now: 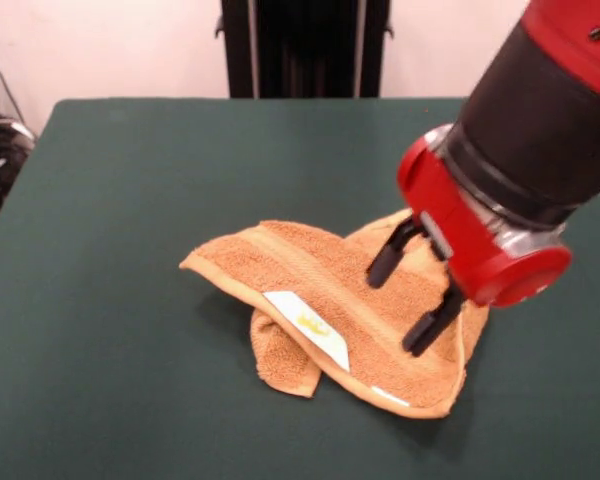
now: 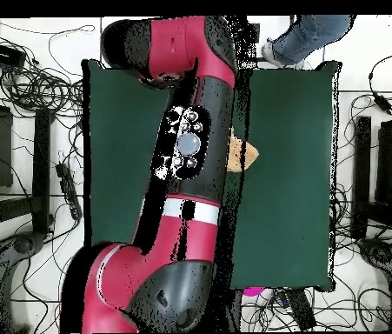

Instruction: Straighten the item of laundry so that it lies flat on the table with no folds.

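The orange-tan towel [image 1: 340,320] lies crumpled on the green table [image 1: 110,300], its near corner folded under and a white label [image 1: 308,328] showing. Well above the towel, the gripper [image 1: 410,300] hangs with fingers spread, holding nothing.

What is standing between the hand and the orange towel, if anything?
Nothing visible. The hand is open directly over the folded towel, its fingers well clear of the cloth. Only green table surrounds the towel.
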Robot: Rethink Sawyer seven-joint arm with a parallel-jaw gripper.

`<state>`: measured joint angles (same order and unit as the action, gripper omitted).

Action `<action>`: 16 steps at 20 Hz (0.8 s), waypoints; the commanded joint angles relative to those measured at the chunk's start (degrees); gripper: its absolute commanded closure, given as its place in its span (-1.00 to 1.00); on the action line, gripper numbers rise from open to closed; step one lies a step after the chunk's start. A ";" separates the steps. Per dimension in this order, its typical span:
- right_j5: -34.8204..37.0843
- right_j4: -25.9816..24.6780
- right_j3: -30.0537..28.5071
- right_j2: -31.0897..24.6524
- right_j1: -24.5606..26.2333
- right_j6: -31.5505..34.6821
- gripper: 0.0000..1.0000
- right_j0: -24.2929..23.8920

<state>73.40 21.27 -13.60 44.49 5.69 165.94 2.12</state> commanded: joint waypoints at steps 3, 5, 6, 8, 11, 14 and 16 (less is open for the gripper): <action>6.36 0.67 4.23 3.80 3.19 0.22 -1.00 -5.10; 7.29 0.35 4.29 5.06 3.42 0.12 -1.00 -5.76; 7.45 0.00 3.88 5.56 3.26 0.40 -1.00 -5.77; 7.04 -0.85 2.36 5.88 2.67 1.39 -1.00 -5.57; 5.98 -2.72 -2.52 4.75 1.60 2.07 -1.00 -4.06; 6.04 -4.44 -9.16 3.02 -0.02 2.49 -1.00 -1.82; 5.58 -4.75 -15.40 1.06 -1.16 4.64 -1.00 0.54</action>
<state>73.97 18.60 -14.75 49.72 7.09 165.94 -2.59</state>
